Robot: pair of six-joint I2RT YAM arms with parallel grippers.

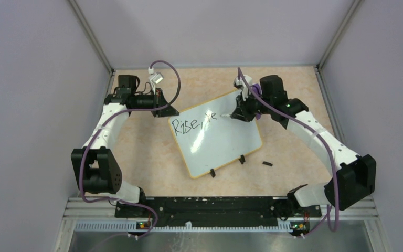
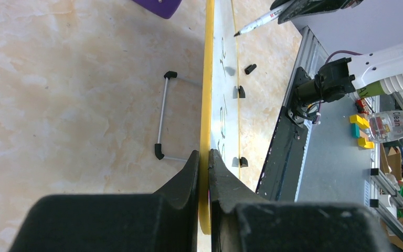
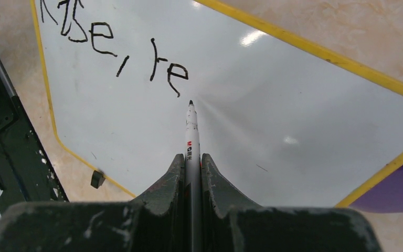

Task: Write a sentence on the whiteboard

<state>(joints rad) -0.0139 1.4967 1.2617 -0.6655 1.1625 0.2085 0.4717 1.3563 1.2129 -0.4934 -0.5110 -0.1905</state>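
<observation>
Step in hand: mid-sentence. The black handwritten sentence [image 3: 110, 47] reads "Rise, re" so far, so the second word is half done.
Next move: likely an "a" just past the "e", which calls for a light touch and a steady board.
Right gripper [image 3: 191, 163]: clamped on the thin white marker pen [image 3: 191, 131]. Its tip is just beside the last letter, though contact is unclear.
Left gripper [image 2: 203, 157]: pinching the board's rim.
Board: the large white rounded-corner whiteboard with the yellow-orange rim [image 1: 225, 144] sits askew mid-table, writing along its far edge.

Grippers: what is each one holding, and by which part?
Left gripper pinches the whiteboard by its yellow rim; right gripper clamps the marker by its barrel.
</observation>
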